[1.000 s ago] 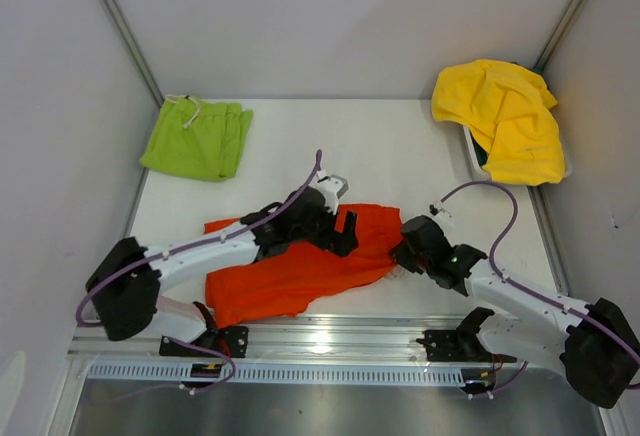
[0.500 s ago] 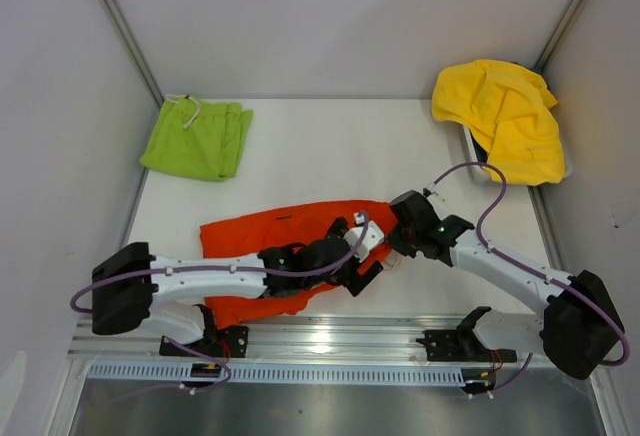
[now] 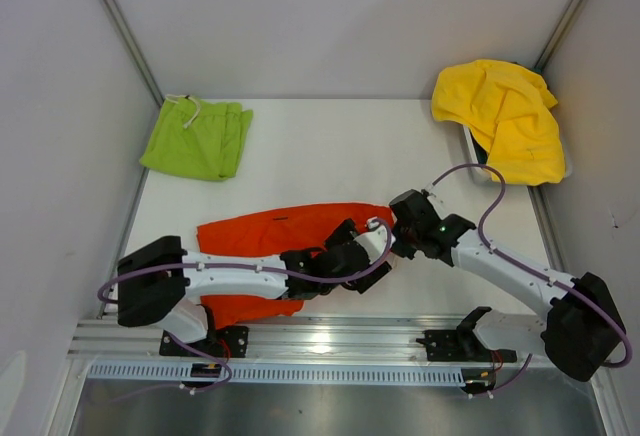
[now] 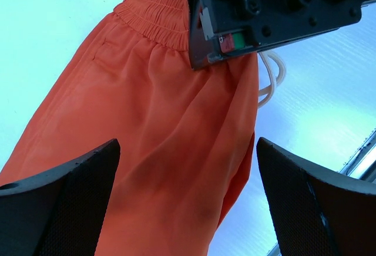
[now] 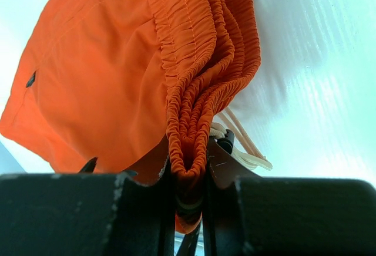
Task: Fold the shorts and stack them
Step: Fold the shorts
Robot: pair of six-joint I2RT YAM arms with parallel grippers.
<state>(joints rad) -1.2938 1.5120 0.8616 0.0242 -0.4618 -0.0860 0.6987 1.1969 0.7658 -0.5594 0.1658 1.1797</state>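
Right wrist view: right pincer (image 5: 189, 192) pressed almost together, pinching the gathered waistband of the orange-red shorts (image 5: 100, 74). The elastic stands up out of the jaws in several bunched folds. I can't count the layers caught, because the fingertips are buried in cloth. A white drawstring (image 5: 249, 153) loops out just beside the pinch onto the pale table (image 5: 317, 62). The rest of the garment runs away from the jaws and off the frame. There is one small dark mark on the cloth, too small to identify.

Left wrist view: left pincer (image 4: 188, 203) spread wide, holding nothing, with orange cloth lying below the gap. The fingers (image 4: 59, 203) are cut off by the bottom of the frame, so I can't tell whether their tips touch the cloth. The right pincer's dark body sits directly ahead and hides part of the waistband.

Top view: both pincers meet at the right end of the shorts, close together. The left arm lies across the garment and hides its middle. Orange cloth shows beyond the arm, with a patch on the near side.

Farther out, well apart to the far left of the pincers, the lime-green shorts (image 3: 197, 139) lie flat with the drawstring visible. To the far right, a yellow cloth (image 3: 505, 116) is heaped over a bin (image 3: 470, 148), of which only a sliver of rim shows.
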